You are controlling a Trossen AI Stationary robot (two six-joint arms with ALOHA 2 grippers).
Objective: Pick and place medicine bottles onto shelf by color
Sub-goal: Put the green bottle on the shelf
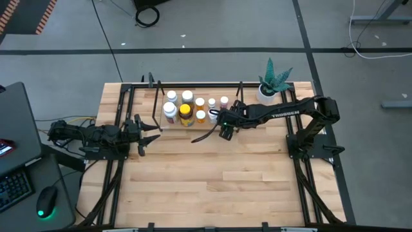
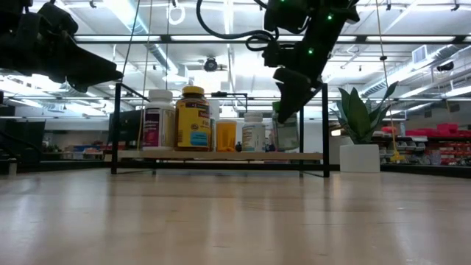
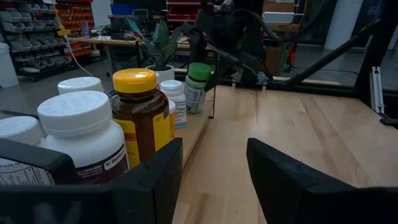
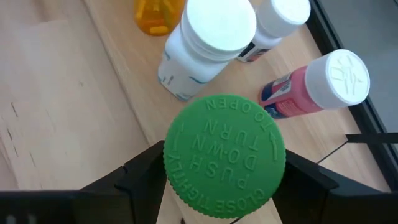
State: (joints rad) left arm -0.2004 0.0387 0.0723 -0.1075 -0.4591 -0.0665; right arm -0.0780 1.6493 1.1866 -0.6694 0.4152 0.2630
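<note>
Right pincer (image 4: 217,186) clamped around green-capped bottle (image 4: 224,165) above shelf (image 1: 212,127), left pincer (image 3: 211,180) part-open, empty.

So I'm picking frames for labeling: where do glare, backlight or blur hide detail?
Low view: bright ceiling lights backlight the scene, so the right gripper and both arms read as silhouettes. Right wrist view: the green cap is sharp, its embossed lettering readable; the bottles beyond are softer. Left wrist view: the left gripper's fingers are dark and blurred. High view: even light.
</note>
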